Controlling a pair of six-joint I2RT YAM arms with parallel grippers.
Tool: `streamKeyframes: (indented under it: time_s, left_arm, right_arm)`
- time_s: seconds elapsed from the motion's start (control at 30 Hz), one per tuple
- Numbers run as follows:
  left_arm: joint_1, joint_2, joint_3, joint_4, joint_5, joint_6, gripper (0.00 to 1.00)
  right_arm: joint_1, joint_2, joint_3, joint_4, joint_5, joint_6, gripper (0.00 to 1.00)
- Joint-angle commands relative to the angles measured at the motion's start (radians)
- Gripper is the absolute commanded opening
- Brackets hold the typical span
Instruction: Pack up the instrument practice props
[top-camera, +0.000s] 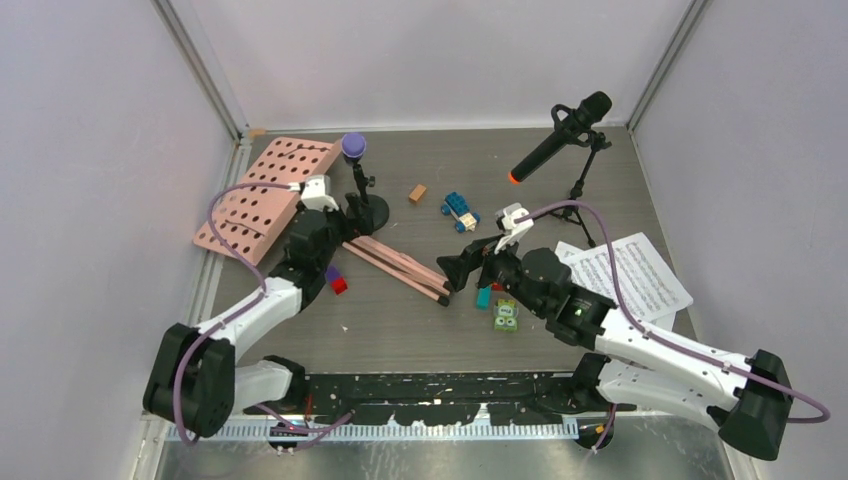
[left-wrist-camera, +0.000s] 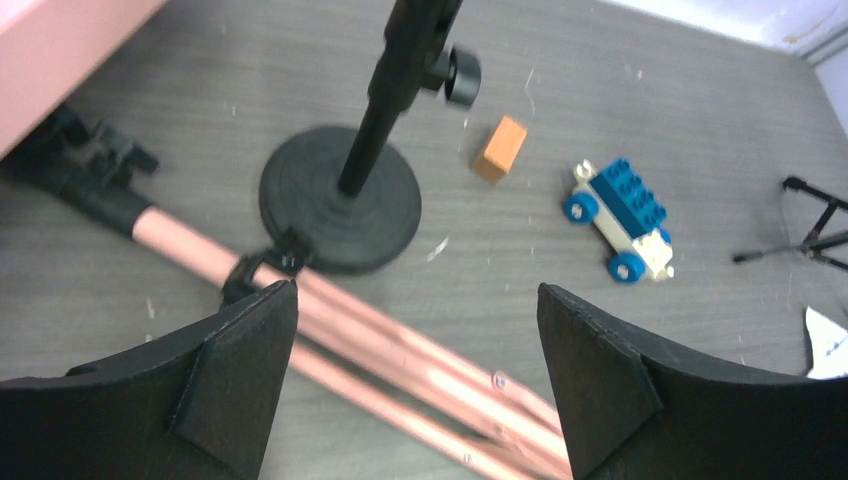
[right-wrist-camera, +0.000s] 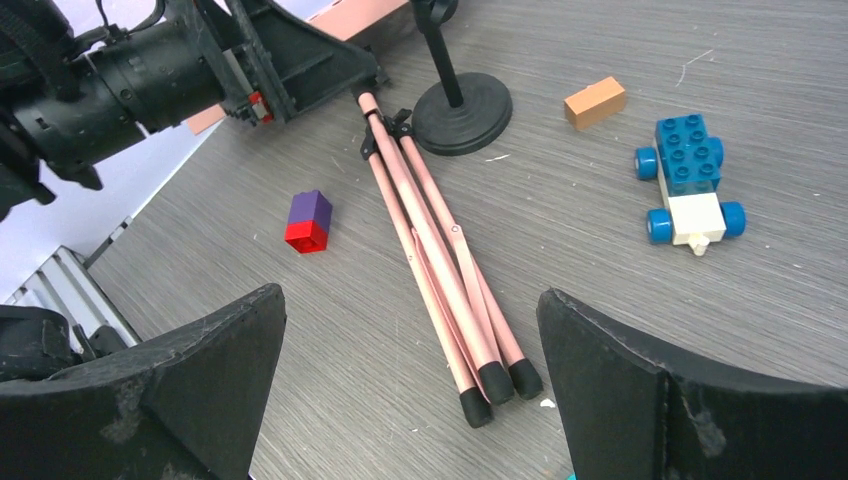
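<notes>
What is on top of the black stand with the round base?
A purple-headed microphone sits on top of the round-based stand. Both wrist views cut off the stand's top, and the overhead view is too small to show how the microphone is fixed there.

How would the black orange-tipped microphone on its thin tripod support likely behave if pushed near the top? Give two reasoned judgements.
It probably tips easily: the microphone sits high and slanted, overhanging its tripod support to one side. The support's thin legs look light, so a low push might slide it instead.
</notes>
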Motion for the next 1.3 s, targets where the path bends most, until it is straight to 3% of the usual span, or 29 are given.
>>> streamKeyframes:
  time_s: [0.0,0.43,0.57,0.73,0.93,1.1,1.27]
  left_arm:
    - [0.006,0.086,0.080,0.294,-0.049,0.082,0.89]
    - [0.011,0.382,0.214,0.441,-0.195,0.060,0.71]
    - [0.011,0.467,0.253,0.489,-0.163,0.039,0.61]
    - [0.013,0.541,0.309,0.498,-0.121,0.032,0.40]
    - [0.012,0.553,0.346,0.477,-0.081,0.048,0.21]
    - [0.013,0.524,0.367,0.431,0.002,0.091,0.00]
    - [0.013,0.471,0.406,0.371,0.192,0.141,0.00]
  right_arm:
    - [0.004,-0.080,-0.008,-0.024,0.052,0.022,1.00]
    - [0.004,-0.359,-0.050,-0.229,0.131,0.062,0.92]
    - [0.004,-0.409,-0.025,-0.324,0.169,0.049,0.87]
    - [0.004,-0.468,-0.017,-0.380,0.188,0.037,0.85]
    - [0.004,-0.511,-0.014,-0.423,0.197,0.030,0.84]
    - [0.004,-0.526,-0.014,-0.427,0.193,0.036,0.84]
    - [0.004,-0.533,-0.027,-0.425,0.183,0.033,0.84]
